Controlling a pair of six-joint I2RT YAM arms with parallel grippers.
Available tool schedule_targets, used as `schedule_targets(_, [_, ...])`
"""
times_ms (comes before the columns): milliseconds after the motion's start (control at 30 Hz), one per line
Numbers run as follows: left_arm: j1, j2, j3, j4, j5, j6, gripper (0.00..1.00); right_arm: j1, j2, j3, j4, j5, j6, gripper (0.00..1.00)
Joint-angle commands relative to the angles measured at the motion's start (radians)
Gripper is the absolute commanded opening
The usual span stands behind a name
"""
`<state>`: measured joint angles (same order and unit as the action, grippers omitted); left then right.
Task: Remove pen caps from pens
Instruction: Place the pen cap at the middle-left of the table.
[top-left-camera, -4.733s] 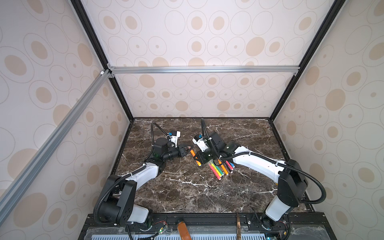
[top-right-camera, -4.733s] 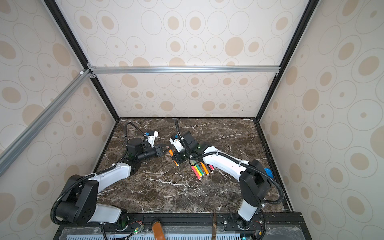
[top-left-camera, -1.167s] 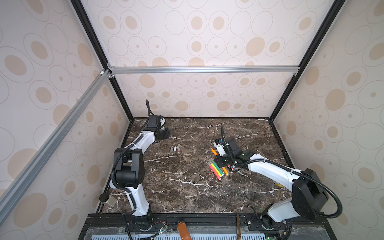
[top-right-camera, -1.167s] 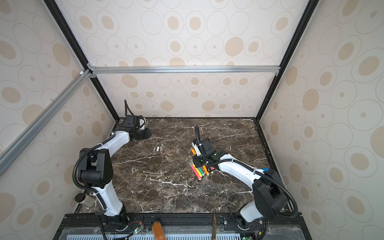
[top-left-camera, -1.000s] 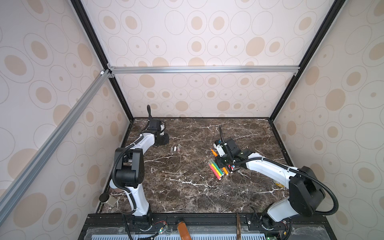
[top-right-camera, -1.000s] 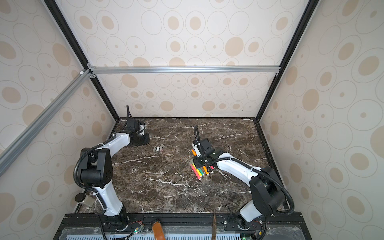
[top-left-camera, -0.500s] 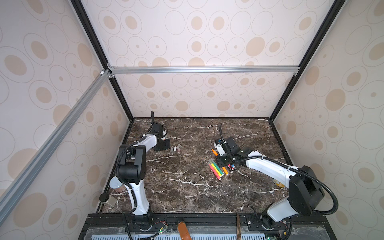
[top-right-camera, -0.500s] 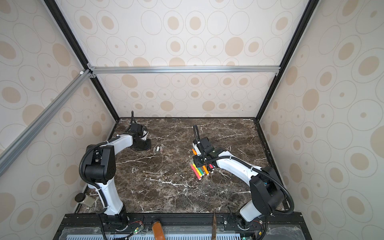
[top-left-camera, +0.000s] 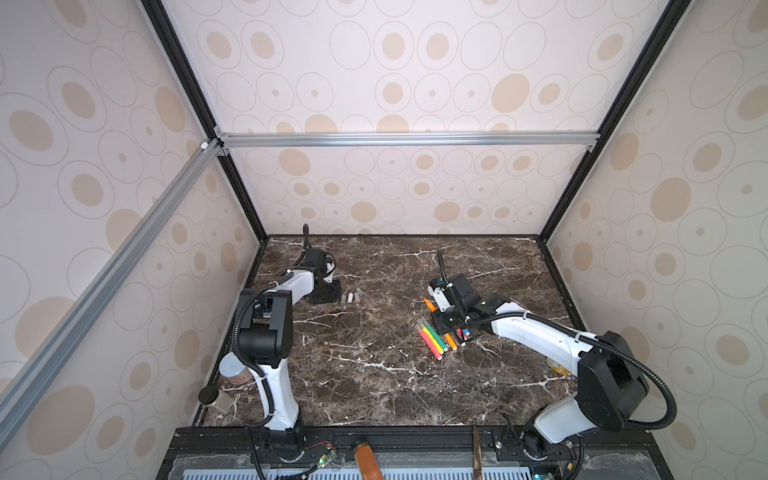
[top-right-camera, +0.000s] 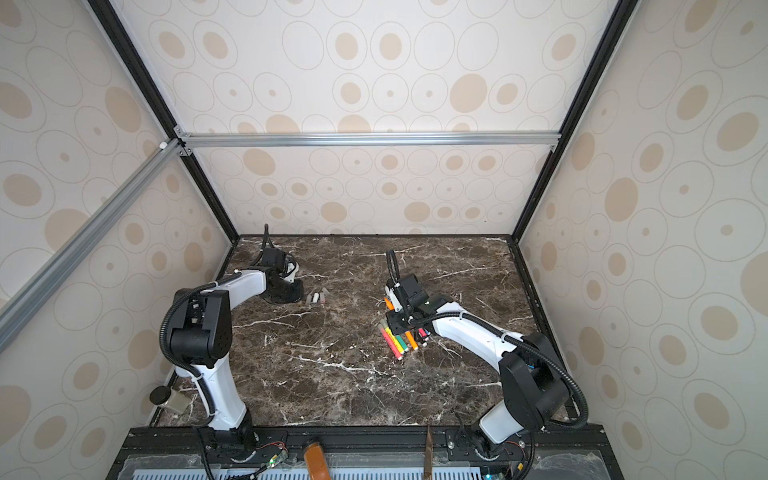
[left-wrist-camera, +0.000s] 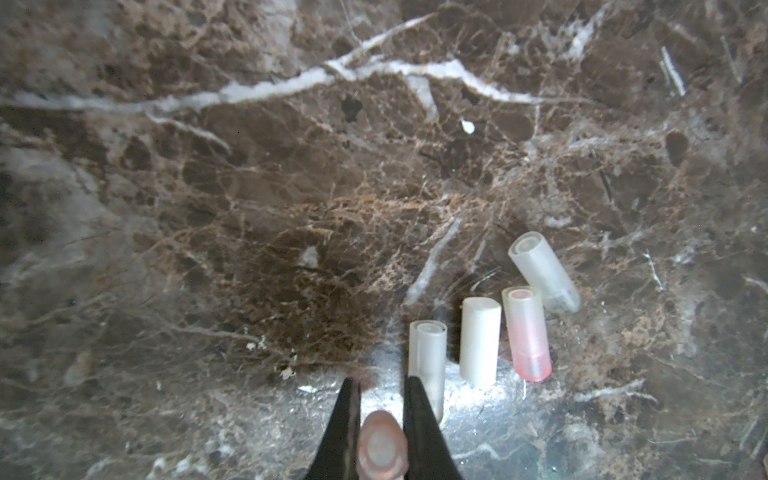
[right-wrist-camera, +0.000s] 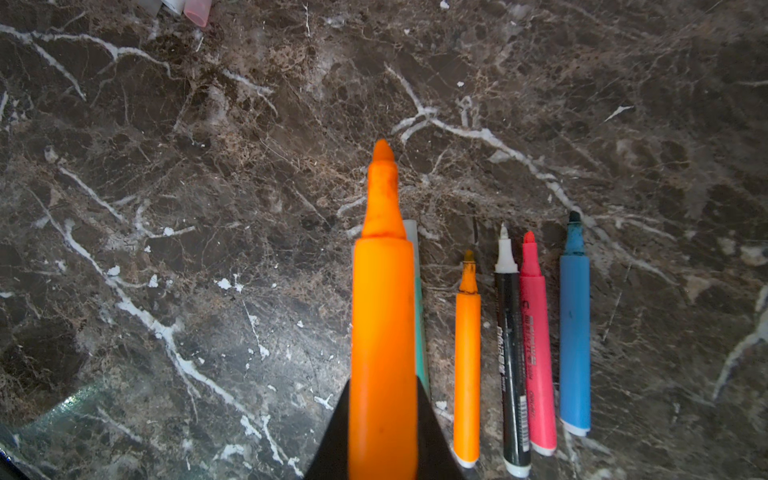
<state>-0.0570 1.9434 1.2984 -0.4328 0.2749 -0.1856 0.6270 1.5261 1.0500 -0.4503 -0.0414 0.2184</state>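
Note:
In the left wrist view my left gripper (left-wrist-camera: 380, 384) is shut on a reddish-grey pen cap (left-wrist-camera: 381, 449), seen end-on just above the marble. Several loose pen caps (left-wrist-camera: 480, 340) lie beside it, one of them pink (left-wrist-camera: 527, 332); both top views show them (top-left-camera: 351, 297) (top-right-camera: 318, 297) next to the left gripper (top-left-camera: 328, 291). My right gripper (right-wrist-camera: 382, 384) is shut on an uncapped orange pen (right-wrist-camera: 382, 299) above the row of pens (top-left-camera: 434, 343). That row has an orange pen (right-wrist-camera: 467, 353), a black one (right-wrist-camera: 511, 353), a red one (right-wrist-camera: 536, 345) and a blue one (right-wrist-camera: 574, 332), all uncapped. A capped green pen (right-wrist-camera: 420, 332) is partly hidden.
A small jar with a black lid (top-left-camera: 214, 401) and a round tin (top-left-camera: 232, 370) stand by the left wall near the left arm's base. A yellowish object (top-left-camera: 557, 368) lies near the right wall. Black frame posts and patterned walls close in the table (top-left-camera: 374, 386).
My left arm has come from the middle of the table toward the loose caps, now shut on its cap. The right arm with the orange pen has moved to the right and down.

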Motion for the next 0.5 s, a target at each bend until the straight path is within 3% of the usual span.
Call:
schedule_targets(0, [-0.004,0.015,-0.002,-0.02,-0.004,0.027,0.07,-0.003,-0.021,-0.018,-0.011,0.005,0.003,0.0])
schedule_targets(467, [-0.006,0.031,-0.003,-0.012,0.004,0.027,0.19,-0.003,-0.003,-0.013,-0.005,0.0,0.0,0.0])
